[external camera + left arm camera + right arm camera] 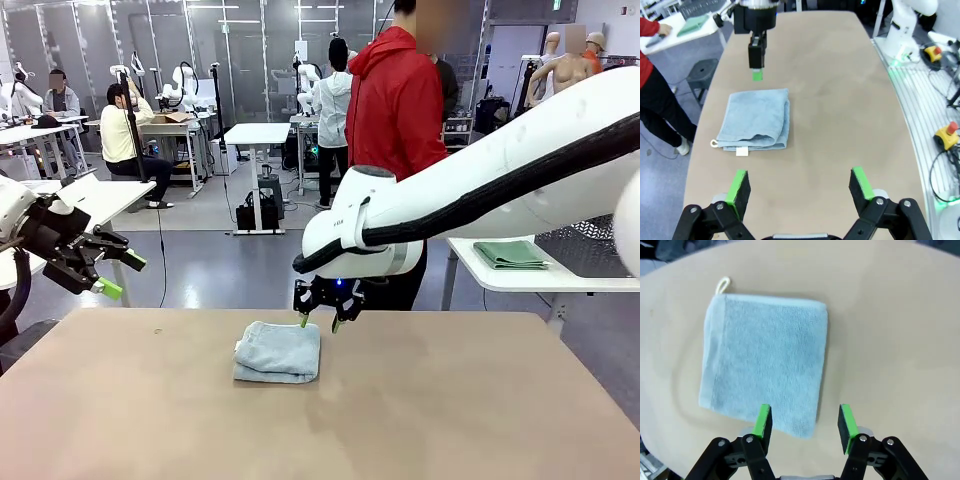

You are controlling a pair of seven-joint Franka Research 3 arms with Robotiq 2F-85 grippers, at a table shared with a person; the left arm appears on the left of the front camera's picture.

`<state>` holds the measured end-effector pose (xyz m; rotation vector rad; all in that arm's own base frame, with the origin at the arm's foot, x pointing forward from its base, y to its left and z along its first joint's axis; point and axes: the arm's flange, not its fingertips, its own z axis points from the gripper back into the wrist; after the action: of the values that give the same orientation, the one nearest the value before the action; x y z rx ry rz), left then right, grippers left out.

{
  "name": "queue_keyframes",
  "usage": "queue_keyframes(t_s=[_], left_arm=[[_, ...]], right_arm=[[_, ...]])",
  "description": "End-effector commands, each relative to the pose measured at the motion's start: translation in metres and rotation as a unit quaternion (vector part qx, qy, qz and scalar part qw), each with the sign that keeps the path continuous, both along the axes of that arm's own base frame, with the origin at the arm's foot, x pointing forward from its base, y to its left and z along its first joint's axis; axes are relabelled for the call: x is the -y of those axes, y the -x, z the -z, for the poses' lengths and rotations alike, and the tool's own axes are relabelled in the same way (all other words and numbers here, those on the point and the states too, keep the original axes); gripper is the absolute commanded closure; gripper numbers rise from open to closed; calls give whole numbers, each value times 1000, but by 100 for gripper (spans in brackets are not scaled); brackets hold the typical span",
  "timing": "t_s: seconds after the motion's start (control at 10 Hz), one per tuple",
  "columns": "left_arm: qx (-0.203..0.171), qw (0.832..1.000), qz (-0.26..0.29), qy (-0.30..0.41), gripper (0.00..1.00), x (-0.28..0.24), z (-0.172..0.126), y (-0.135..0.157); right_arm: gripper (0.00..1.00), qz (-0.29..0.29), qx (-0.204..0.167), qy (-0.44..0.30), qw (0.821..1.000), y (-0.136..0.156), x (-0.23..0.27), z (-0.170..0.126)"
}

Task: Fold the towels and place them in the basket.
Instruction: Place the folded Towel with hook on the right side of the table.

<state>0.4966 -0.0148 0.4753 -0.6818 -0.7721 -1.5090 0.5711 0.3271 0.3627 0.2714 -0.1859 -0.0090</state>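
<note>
Front view: the right arm [480, 190] reaches in across the table [450, 400], its gripper [320, 320] pointing down above the right edge of the folded blue towel [279, 352] at mid-table. The left gripper [115, 275] hangs raised at the left edge.

Left wrist view: its 2 fingers [738, 186] stand wide apart, empty, the towel [757, 120] beyond them.

Right wrist view: its gripper [804, 422] is partly spread, gripping nothing, above the towel's [765, 362] edge.
</note>
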Motion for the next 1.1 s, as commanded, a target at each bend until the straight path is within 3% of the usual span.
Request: queue_keyframes(t_s=[0.0, 0.5, 1.0], left_arm=[[1, 1000, -5, -1, 0, 1, -2, 0], [1, 1000, -5, -1, 0, 1, -2, 0], [1, 1000, -5, -1, 0, 1, -2, 0]], right_arm=[[33, 9, 17, -18, 1000, -5, 3, 28], [33, 39, -9, -19, 999, -10, 1, 54], [33, 26, -5, -51, 998, -15, 0, 73]])
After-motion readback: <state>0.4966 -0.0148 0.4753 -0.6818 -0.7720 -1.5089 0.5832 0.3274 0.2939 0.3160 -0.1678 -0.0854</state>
